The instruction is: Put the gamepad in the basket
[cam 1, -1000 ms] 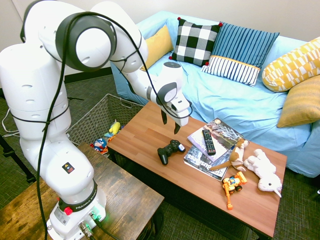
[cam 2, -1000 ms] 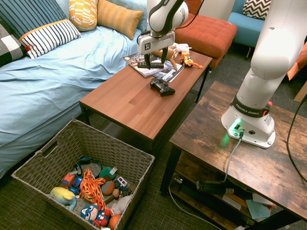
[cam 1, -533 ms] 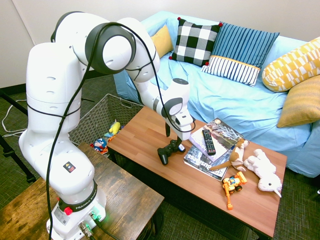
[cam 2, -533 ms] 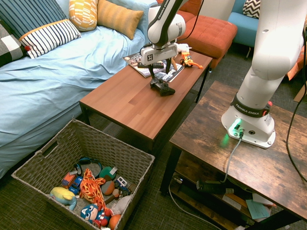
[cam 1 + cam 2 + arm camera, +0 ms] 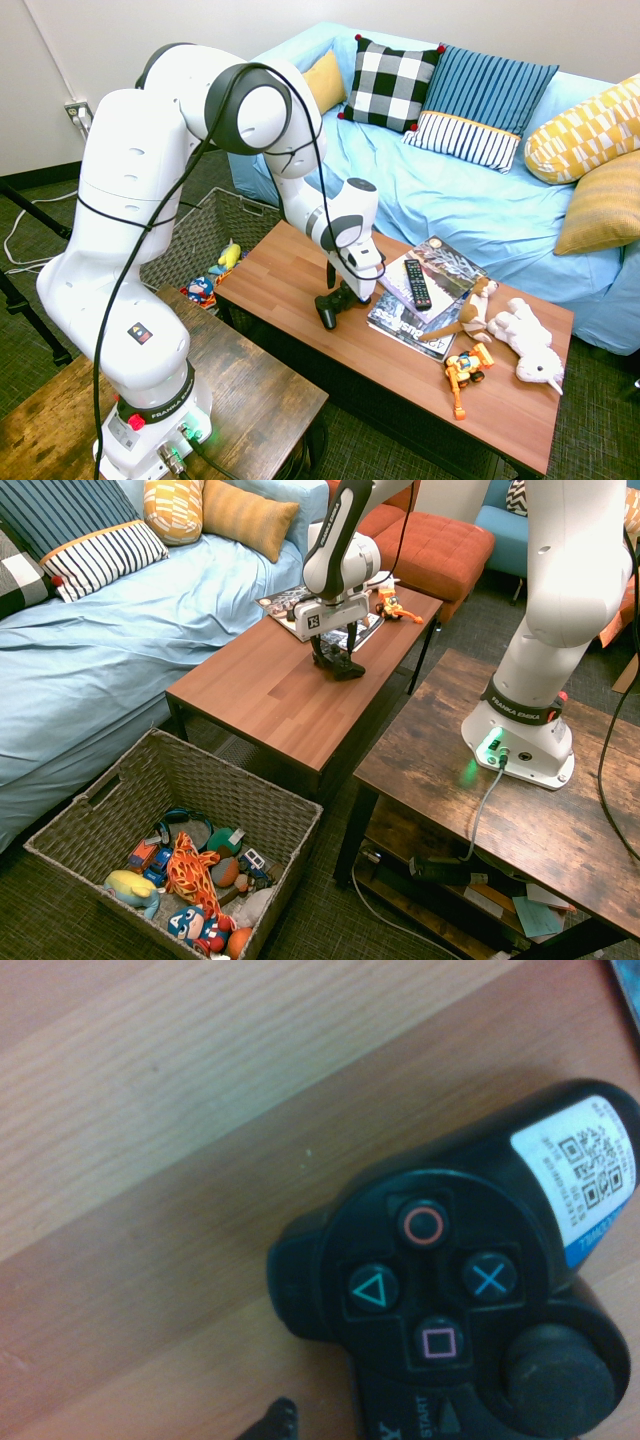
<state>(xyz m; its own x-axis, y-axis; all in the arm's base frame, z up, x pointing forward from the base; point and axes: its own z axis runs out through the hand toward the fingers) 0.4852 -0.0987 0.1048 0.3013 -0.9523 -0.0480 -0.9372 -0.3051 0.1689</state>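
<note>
Watching the gripper [image 5: 336, 652] hover over the gamepad [image 5: 333, 302], my main worry is a sloppy pinch: that controller is a lumpy two-horned thing, and if my fingers close on a curved horn instead of the middle body, it could squirt out sideways or twist as I lift. In the wrist view the gamepad [image 5: 470, 1300] sits off toward one side of the frame rather than dead centre, so I'm guessing I'm a bit off its middle. Just past the gripper on the far side is a stack of magazines [image 5: 425, 290] with a remote [image 5: 417, 283] lying on top, close enough that a kicked gamepad could shove into them. The other risk is the carry: the basket [image 5: 170, 830] is on the floor well away from the gripper, beyond the end of the coffee table [image 5: 270, 695], so a weak hold might drop it on the way. As for the gripper itself, the jaws are spread as wide as they go, poised above the gamepad with nothing held yet. I can't tell if a fingertip is already touching the plastic.
</note>
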